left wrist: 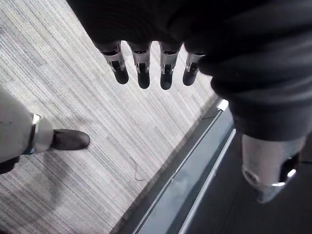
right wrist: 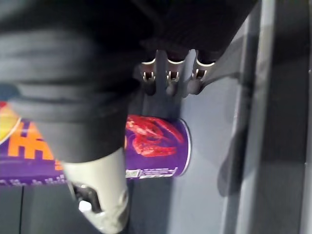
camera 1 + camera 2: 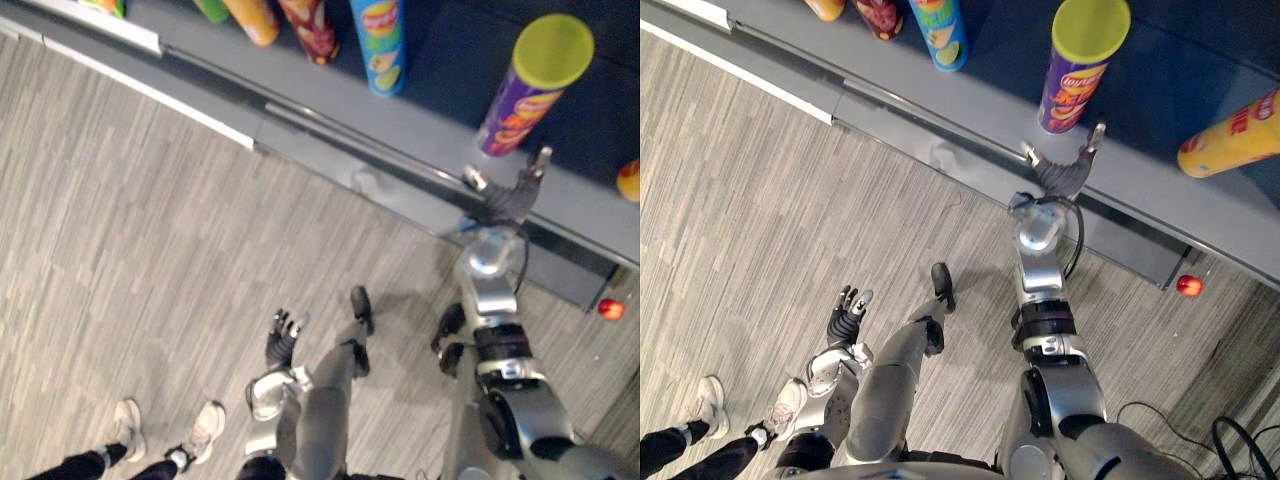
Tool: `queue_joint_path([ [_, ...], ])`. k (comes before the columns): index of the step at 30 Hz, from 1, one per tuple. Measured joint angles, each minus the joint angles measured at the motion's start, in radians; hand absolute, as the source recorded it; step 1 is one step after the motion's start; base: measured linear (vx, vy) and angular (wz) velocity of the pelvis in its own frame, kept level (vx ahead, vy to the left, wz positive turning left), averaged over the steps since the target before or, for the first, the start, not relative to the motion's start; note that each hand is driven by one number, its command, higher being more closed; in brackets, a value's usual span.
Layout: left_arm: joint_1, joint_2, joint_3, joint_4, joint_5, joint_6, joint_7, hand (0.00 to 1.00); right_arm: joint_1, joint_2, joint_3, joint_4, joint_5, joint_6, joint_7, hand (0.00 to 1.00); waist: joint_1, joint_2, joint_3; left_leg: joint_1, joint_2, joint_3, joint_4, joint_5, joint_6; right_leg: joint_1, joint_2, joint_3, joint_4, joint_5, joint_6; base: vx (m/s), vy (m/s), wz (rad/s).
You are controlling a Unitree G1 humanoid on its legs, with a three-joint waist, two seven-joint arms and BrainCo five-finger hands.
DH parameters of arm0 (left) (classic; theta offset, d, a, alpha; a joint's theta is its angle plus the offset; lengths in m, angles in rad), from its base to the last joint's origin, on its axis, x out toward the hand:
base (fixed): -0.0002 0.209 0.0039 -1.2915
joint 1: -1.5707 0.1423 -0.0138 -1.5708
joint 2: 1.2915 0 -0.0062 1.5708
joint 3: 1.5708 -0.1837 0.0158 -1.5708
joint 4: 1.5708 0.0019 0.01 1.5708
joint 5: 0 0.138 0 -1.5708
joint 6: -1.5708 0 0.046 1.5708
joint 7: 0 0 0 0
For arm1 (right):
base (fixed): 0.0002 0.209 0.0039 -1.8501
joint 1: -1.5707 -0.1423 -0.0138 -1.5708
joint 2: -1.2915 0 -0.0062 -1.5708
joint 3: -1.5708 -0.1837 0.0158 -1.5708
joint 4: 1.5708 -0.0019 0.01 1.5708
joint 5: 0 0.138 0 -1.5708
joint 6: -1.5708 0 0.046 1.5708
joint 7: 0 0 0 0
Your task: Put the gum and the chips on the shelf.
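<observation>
A purple chips can [image 3: 530, 85] with a yellow-green lid stands upright on the dark shelf [image 3: 340, 100]. My right hand [image 3: 512, 195] hovers over the shelf's front edge, just short of the can, open with fingers and thumb spread and holding nothing. In the right wrist view the can [image 2: 156, 146] lies past the straight fingers [image 2: 168, 80], with a gap between them. My left hand [image 3: 285, 338] hangs low by my side over the floor, open and empty, fingers [image 1: 141, 73] straight.
More cans stand along the shelf: a blue one [image 3: 380, 40], a red one [image 3: 312, 28], an orange one [image 3: 255, 20]. A yellow-orange can [image 3: 1230, 135] stands to the right. A small red object [image 3: 610, 308] sits below the shelf. A person's shoes [image 3: 205, 430] are at lower left.
</observation>
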Motion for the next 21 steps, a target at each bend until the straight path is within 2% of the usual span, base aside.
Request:
queue_joint_path([
  [3, 0.0, 0.001, 0.018, 0.075, 0.017, 0.009, -0.002, 0.0, 0.064, 0.017, 0.03, 0.05, 0.019, -0.01, 0.033, 0.0, -0.016, -0.024, -0.013, 0.036, 0.019, 0.001, 0.035, -0.03, -0.001, 0.058, 0.017, -0.002, -0.021, 0.0, 0.0, 0.07, -0.035, -0.14],
  [5, -0.005, 0.001, 0.043, 0.16, 0.059, 0.021, -0.005, 0.0, 0.142, 0.022, 0.056, 0.098, 0.021, -0.023, 0.076, 0.0, -0.028, -0.05, -0.026, 0.079, 0.031, 0.002, 0.054, -0.054, -0.002, 0.117, 0.029, -0.003, -0.041, 0.0, 0.002, 0.09, -0.03, -0.12],
  [9, -0.015, 0.009, 0.103, 0.248, 0.145, 0.036, -0.02, 0.0, 0.304, 0.026, 0.076, 0.149, 0.015, -0.023, 0.159, 0.0, -0.037, -0.07, -0.043, 0.185, 0.053, 0.012, 0.071, -0.093, -0.009, 0.246, 0.059, -0.001, -0.097, 0.004, 0.01, 0.08, -0.004, -0.18],
  [12, -0.014, 0.049, 0.12, 0.356, 0.215, 0.045, -0.041, 0.0, 0.434, 0.024, 0.089, 0.205, 0.002, -0.024, 0.247, 0.0, -0.064, -0.098, -0.119, 0.219, 0.063, 0.013, 0.056, -0.102, -0.015, 0.296, 0.088, 0.008, -0.166, 0.017, 0.03, 0.09, 0.009, -0.18],
  [13, -0.014, 0.065, 0.121, 0.4, 0.242, 0.049, -0.047, 0.0, 0.482, 0.017, 0.087, 0.261, -0.015, -0.025, 0.287, 0.0, -0.083, -0.108, -0.141, 0.254, 0.06, 0.016, 0.032, -0.102, -0.015, 0.336, 0.101, 0.015, -0.214, 0.034, 0.037, 0.1, 0.035, -0.16],
  [17, -0.006, 0.082, 0.142, 0.476, 0.284, 0.064, -0.061, 0.0, 0.604, -0.013, 0.069, 0.366, -0.02, -0.024, 0.374, 0.0, -0.093, -0.124, -0.203, 0.33, 0.049, 0.038, -0.036, -0.097, -0.017, 0.412, 0.123, 0.036, -0.328, 0.081, 0.051, 0.1, 0.058, -0.2],
  [19, 0.012, 0.087, 0.158, 0.504, 0.286, 0.066, -0.074, 0.0, 0.663, -0.026, 0.066, 0.429, -0.023, -0.024, 0.434, 0.0, -0.113, -0.128, -0.23, 0.378, 0.034, 0.045, -0.082, -0.087, -0.013, 0.467, 0.128, 0.042, -0.401, 0.116, 0.055, 0.12, 0.079, -0.14],
  [21, 0.029, 0.09, 0.161, 0.51, 0.288, 0.066, -0.079, 0.0, 0.694, -0.027, 0.06, 0.464, -0.023, -0.024, 0.46, 0.0, -0.113, -0.132, -0.247, 0.414, 0.023, 0.059, -0.113, -0.081, -0.012, 0.497, 0.131, 0.056, -0.438, 0.131, 0.06, 0.07, 0.049, -0.2],
])
